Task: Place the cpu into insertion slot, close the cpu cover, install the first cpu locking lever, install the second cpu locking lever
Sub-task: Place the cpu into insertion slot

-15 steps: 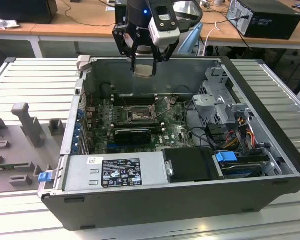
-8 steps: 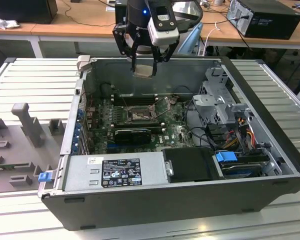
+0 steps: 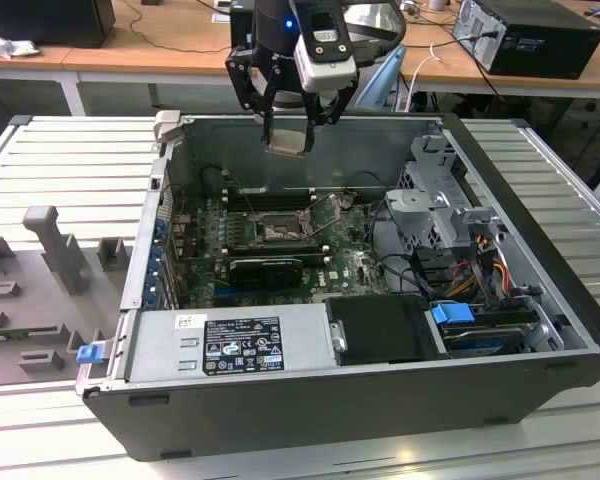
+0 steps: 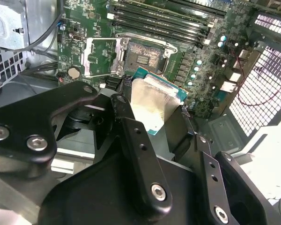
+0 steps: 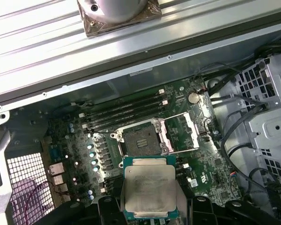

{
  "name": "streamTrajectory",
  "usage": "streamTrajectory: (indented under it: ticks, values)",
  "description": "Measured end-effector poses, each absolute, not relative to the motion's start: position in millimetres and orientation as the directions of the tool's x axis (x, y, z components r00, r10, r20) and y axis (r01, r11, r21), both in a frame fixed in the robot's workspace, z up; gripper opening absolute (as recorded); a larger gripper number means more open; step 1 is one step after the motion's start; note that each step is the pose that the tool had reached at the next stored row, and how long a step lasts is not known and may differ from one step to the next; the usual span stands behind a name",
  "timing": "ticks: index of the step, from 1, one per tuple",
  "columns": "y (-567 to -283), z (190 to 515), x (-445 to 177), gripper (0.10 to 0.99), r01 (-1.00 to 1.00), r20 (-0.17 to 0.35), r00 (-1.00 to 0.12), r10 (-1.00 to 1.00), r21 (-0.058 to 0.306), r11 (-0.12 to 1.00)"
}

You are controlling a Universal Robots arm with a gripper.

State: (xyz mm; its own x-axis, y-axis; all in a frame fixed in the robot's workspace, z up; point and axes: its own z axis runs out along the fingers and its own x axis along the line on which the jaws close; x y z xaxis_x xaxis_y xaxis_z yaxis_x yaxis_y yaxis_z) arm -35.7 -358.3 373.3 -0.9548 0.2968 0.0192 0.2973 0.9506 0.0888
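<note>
The gripper [image 4: 152, 115] pinches the cpu [image 5: 148, 190] by 2 opposite edges, holding it roughly level in the air above the green motherboard [image 5: 203, 173], touching nothing else. The chip looks light, stiff and thin, with a smooth metal top that may slip. Its edges seem the safe place to grip, since the underside is probably delicate. Beyond it the insertion slot [image 5: 141, 140] lies bare, the cpu cover [image 5: 195, 129] standing open just beside it, inside the open computer case [image 3: 310, 400].

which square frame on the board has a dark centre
The insertion slot; the cpu cover beside it is swung open, with green board showing through its cut-out.
</note>
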Motion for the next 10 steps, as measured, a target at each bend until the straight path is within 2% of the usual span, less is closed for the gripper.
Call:
streamTrajectory:
  ticks: [10]
  values:
    - [-358.7,371.7,-35.7,0.525,0.314,0.019,-0.949,0.314,0.088,0.945]
